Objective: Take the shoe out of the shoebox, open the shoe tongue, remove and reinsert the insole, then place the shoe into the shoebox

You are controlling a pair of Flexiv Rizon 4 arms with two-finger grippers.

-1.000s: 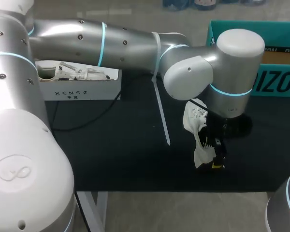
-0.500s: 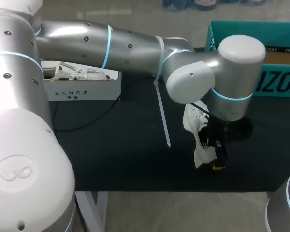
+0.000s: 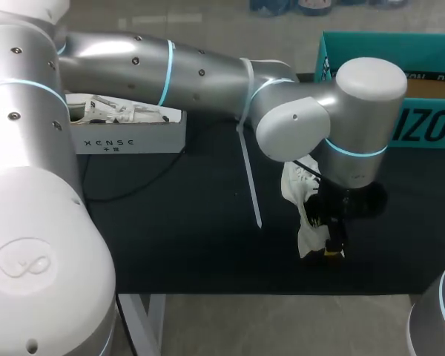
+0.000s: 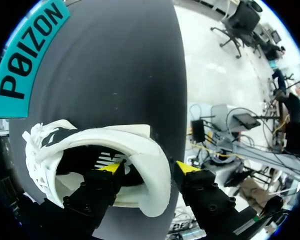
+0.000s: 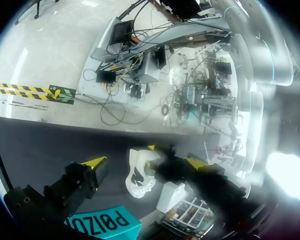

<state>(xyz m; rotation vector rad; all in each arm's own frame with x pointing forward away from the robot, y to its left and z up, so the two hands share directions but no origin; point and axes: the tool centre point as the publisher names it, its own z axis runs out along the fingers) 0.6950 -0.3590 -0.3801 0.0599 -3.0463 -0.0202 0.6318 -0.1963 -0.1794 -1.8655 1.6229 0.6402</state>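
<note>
Here, shoe (image 3: 295, 189) near table (image 3: 185, 237) front edge.

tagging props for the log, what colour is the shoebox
Teal, with black lettering on its side; the shoebox shows best in the head view.

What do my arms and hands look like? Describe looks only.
Left arm: thick silver-grey tubes, rounded white joint caps, glowing cyan rings, small dark screws, a white strap hanging. Left hand and right hand: black blocky fingers, yellow tips.
</note>
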